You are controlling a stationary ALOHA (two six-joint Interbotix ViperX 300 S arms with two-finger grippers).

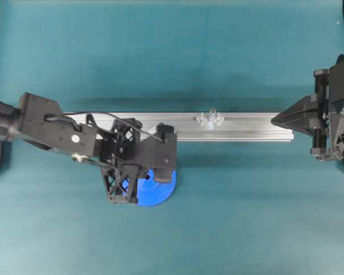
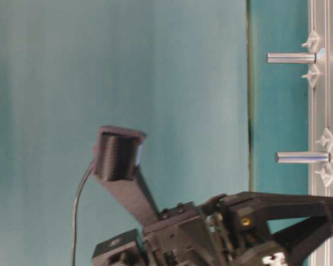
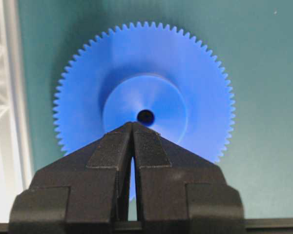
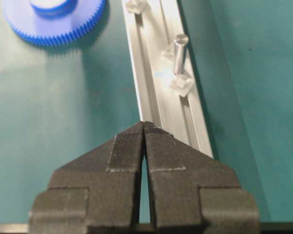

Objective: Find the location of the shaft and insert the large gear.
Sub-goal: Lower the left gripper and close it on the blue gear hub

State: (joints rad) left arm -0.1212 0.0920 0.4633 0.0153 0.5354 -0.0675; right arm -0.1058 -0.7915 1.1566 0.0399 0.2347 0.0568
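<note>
**Still above the gear, nothing gripped yet**

Overhead first: I have the left gripper (image 1: pixel 139 186) hanging over the large gear (image 1: pixel 158 189), lower left of centre, so only its right rim shows blue. It lies on the green mat (image 1: pixel 246 217) just below the aluminium rail (image 1: pixel 246 127). The shaft (image 1: pixel 211 114) stands on that rail, upper centre, between two clear mounts, well to the right of the gear. I keep the right gripper (image 1: pixel 276 119) parked at the rail's right end.

Table-level view: two upright pins (image 2: pixel 291 57) show on the rail at the right edge; the left arm's black body fills the bottom and hides the gear.

Left wrist: the jaws are pressed together, tips over the hub just below the centre hole, holding nothing. I judge they must open before any pickup.

Right wrist: these jaws are also closed and empty, pointing along the rail toward the shaft; the gear sits upper left. Nothing blocks the path between gear and shaft.
</note>
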